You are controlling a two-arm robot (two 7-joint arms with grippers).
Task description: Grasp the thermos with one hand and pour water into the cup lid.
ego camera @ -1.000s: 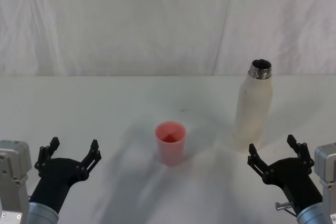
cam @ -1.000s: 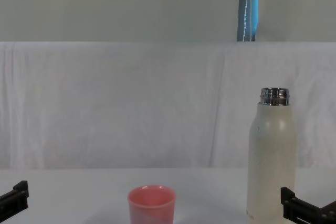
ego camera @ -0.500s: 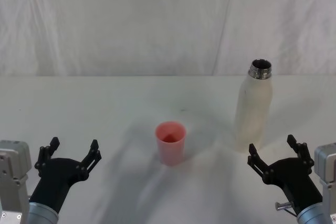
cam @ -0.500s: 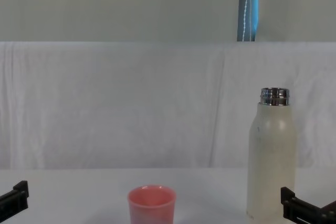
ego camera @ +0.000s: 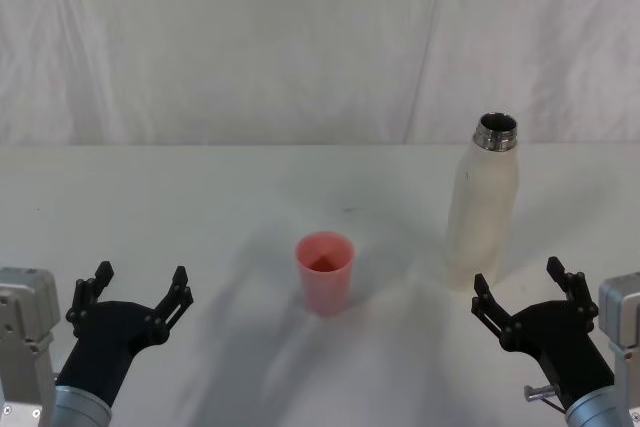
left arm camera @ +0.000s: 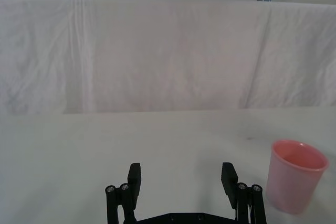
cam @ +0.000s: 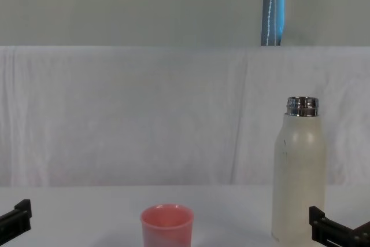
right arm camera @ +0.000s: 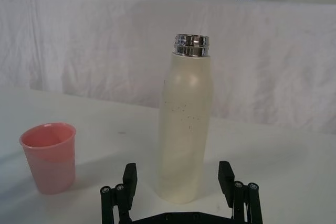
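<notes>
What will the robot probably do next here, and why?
Probably the right gripper moves forward around the thermos: it is open, just short of the upright, uncapped bottle. The pink cup lid stands apart to the left; the left gripper waits, open.

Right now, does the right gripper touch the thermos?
Apart. In the head view, bare table shows between the open right gripper and the base of the upright thermos.

No visible change across the views: tall cream-white matte thermos [ego camera: 483, 205], small pink plastic cup lid [ego camera: 325, 272], and both open black-fingered grippers, left [ego camera: 136, 293] and right [ego camera: 529, 294], exactly as before.
</notes>
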